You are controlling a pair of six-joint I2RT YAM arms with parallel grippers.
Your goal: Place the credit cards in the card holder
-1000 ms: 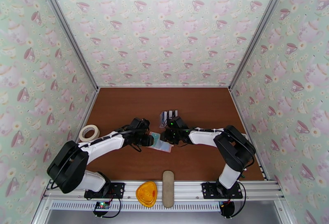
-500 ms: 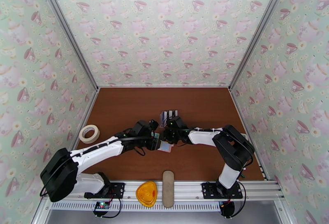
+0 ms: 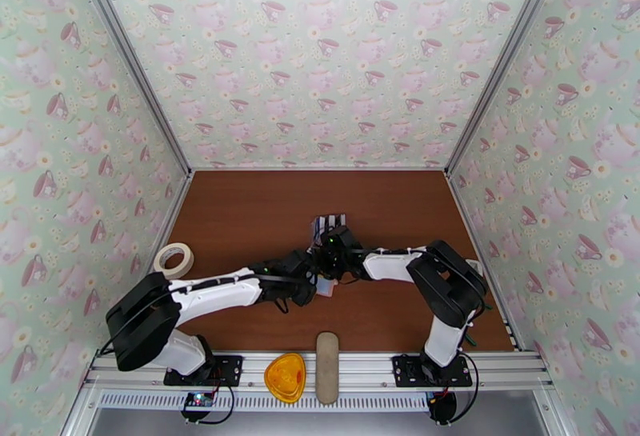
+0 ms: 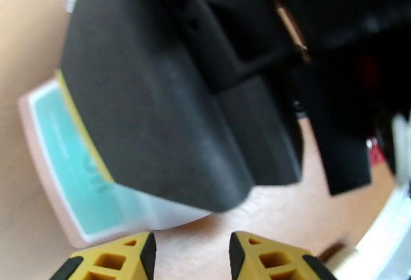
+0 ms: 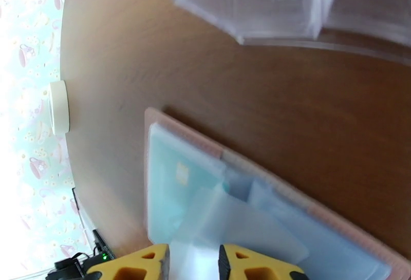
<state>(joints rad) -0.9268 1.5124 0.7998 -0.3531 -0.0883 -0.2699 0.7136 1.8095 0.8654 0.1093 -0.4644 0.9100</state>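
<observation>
- Well, on the counter (image 3: 240, 214) both arms meet mid-way, crowded close, so I judge only small, slow moves are safe
- The clear rack (image 5: 267, 3) with the striped credit cards (image 3: 330, 223) stands just behind them
- The card holder (image 5: 228, 162) lies open and flat, a teal card (image 5: 174, 183) in one sleeve
- The right claw (image 5: 192, 263) is parted over a translucent sleeve; it should hold that mouth steady
- The left claw (image 4: 190, 255) is parted and empty beside the holder; feed the next card squarely
</observation>
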